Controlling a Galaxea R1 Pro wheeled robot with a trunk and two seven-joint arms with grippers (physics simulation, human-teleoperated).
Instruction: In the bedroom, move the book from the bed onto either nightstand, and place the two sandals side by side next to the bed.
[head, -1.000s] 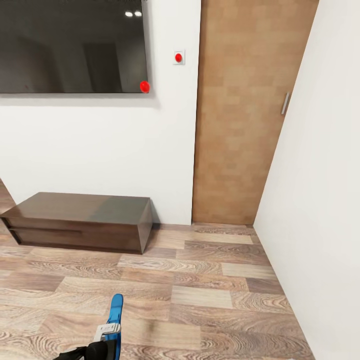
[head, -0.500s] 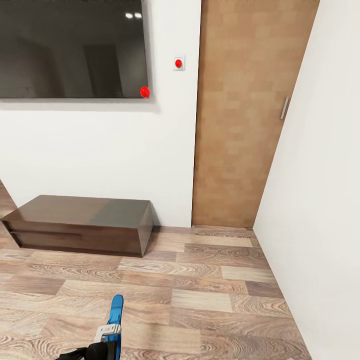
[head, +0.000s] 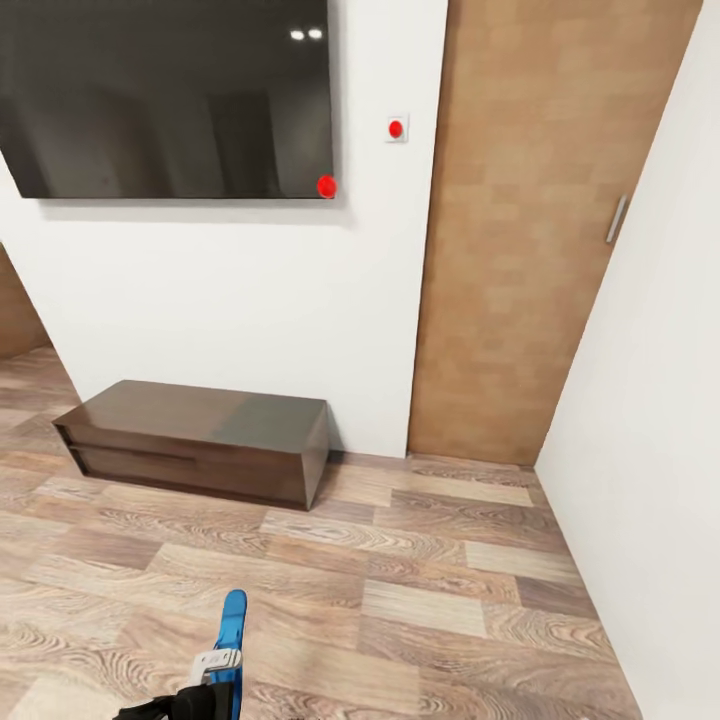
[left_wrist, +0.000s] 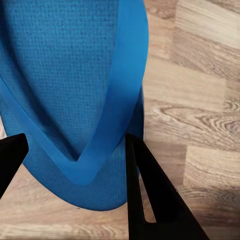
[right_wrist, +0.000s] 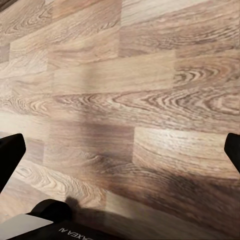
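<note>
- Head view: the robot faces a white wall with a dark wall-mounted screen (head: 165, 95), a small switch plate with a red dot (head: 397, 128), and a tall wooden door (head: 545, 220) in the corner. A low dark brown cabinet (head: 200, 440) sits on the plank floor (head: 430, 590) against the wall. At the bottom edge the left gripper (head: 205, 690) carries one blue sandal (head: 231, 625), its length pointing away from the robot and raised off the floor, which I take as a carrying hold while the base drives. The bed, the book and the second sandal are not before me here, so I judge the robot is in transit.
- Left wrist view: the sandal (left_wrist: 75, 100) lies between the two dark fingers (left_wrist: 150, 200), strap side toward the camera, with floor beyond it. The claw appears clamped on the sandal's end.
- Right wrist view: the right gripper (right_wrist: 120, 160) looks down at bare planks. Its two fingertips (right_wrist: 10, 155) stand wide apart at opposite edges with nothing between them, free for a later pick.
</note>
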